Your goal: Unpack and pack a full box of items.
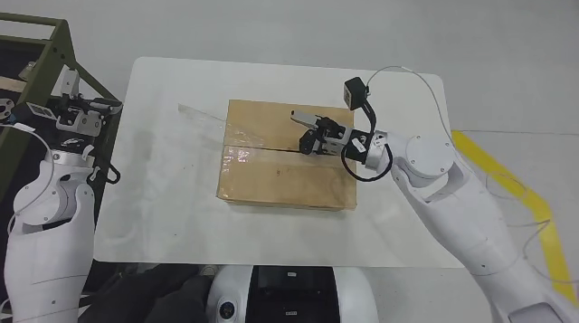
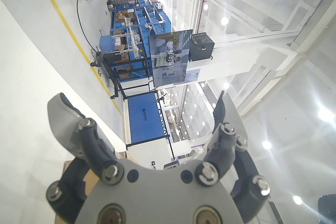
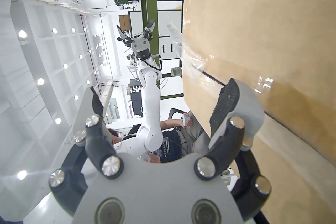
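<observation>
Jaws of both grippers stand wide apart, holding nothing. White tabletop [image 1: 172,205] carries a closed cardboard box [image 1: 271,174] at its centre. Right gripper [image 3: 162,89] sits over the box's centre seam; left gripper [image 2: 140,97] is beside the tabletop's left edge.

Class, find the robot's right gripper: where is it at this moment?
In the top view, the right gripper is open over the cardboard box on the white table, by the box's taped centre seam.
</observation>
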### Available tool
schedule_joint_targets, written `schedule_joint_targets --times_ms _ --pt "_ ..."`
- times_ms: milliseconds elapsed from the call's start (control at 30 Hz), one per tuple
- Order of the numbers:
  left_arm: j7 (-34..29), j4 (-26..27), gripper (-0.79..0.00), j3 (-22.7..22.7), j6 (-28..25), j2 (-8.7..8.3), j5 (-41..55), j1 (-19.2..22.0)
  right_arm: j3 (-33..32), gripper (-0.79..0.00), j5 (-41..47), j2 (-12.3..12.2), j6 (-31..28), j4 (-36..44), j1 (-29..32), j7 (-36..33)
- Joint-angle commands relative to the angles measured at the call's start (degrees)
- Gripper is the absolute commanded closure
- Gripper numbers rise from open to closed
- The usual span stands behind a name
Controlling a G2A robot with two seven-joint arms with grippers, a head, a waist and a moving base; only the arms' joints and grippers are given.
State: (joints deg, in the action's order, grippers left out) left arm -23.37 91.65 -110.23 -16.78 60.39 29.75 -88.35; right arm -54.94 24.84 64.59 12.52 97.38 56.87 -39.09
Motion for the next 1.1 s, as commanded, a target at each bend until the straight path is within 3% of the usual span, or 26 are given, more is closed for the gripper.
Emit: schedule_joint_targets --times_ms 0,567,1067 --pt "0.0 0.0 -0.785 0.0 0.0 0.00 0.0 0.0 0.0 -0.785 0.0 0.0 0.0 0.0 0.0 0.0" --pt "0.0 0.0 -0.785 0.0 0.0 0.00 0.0 0.0 1.6 -0.785 0.2 0.5 -0.4 1.3 -0.7 -0.1" --pt "0.0 0.0 -0.785 0.0 0.0 0.00 0.0 0.0 20.2 -0.785 2.2 9.2 -0.8 -5.9 -16.8 3.4"
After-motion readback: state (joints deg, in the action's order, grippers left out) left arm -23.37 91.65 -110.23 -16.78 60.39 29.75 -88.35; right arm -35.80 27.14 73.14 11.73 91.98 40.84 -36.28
